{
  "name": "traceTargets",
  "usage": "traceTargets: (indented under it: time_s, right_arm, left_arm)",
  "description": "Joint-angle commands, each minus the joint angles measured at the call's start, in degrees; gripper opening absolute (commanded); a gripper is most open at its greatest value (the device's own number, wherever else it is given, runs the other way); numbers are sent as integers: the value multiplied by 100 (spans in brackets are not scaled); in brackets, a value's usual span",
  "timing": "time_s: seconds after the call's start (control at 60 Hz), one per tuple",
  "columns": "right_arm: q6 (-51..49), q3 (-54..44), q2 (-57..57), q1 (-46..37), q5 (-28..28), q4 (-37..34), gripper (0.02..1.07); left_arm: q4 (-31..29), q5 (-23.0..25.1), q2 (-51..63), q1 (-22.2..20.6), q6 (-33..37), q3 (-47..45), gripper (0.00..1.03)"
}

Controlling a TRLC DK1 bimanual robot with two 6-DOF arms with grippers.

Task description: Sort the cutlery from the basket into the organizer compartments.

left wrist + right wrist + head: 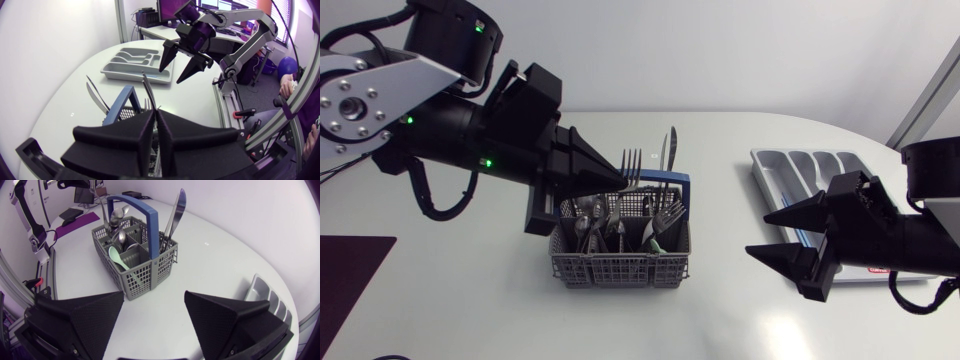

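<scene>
A grey cutlery basket (pixel 620 262) with a blue handle (pixel 670 182) stands mid-table, holding several forks, spoons and an upright knife (pixel 672 152). My left gripper (pixel 620 180) hovers over the basket's left half, shut on a silver fork (pixel 632 163) with its tines up. In the left wrist view the fork (pixel 148 90) sticks out past the closed fingertips (pixel 150 116). The grey organizer (pixel 810 165) lies at the right. My right gripper (pixel 757 233) stands open and empty between basket and organizer, facing the basket (pixel 135 255).
A dark purple mat (pixel 350 285) lies at the table's front left corner. A pale green spoon (pixel 120 257) leans in the basket's near compartment. Bare white table lies between basket and organizer and in front of both.
</scene>
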Motion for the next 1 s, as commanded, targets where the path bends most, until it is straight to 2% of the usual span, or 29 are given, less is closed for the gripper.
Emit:
traceTargets:
  time_s: [0.0,0.05,0.067,0.1,0.367,0.45,0.65,0.817,0.883,0.983]
  right_arm:
    - [89,-39,-27,49,10,-31,90]
    - [89,-48,-27,49,19,-23,90]
    - [89,-48,-18,49,19,-23,90]
    - [89,-57,-18,40,19,-14,90]
    - [72,-83,9,49,19,48,90]
    - [72,-83,-18,49,-8,48,91]
    - [63,-57,-123,172,-122,12,91]
    - [37,40,-194,172,-667,-102,92]
    - [37,128,-185,181,-869,-181,92]
    - [37,313,-185,198,-1238,-339,92]
  left_arm:
    - [58,95,120,-29,105,-9,7]
    - [40,130,128,-29,123,0,6]
    - [49,323,128,15,211,-36,2]
    - [58,490,93,67,281,-53,3]
    - [-171,596,58,85,352,404,3]
    - [-443,851,58,85,378,676,3]
    - [-663,1273,137,-21,378,826,3]
    - [-1094,1818,374,-82,589,1028,3]
    - [-1313,1923,480,-91,738,1151,3]
    - [-1340,1993,577,-188,756,1204,3]
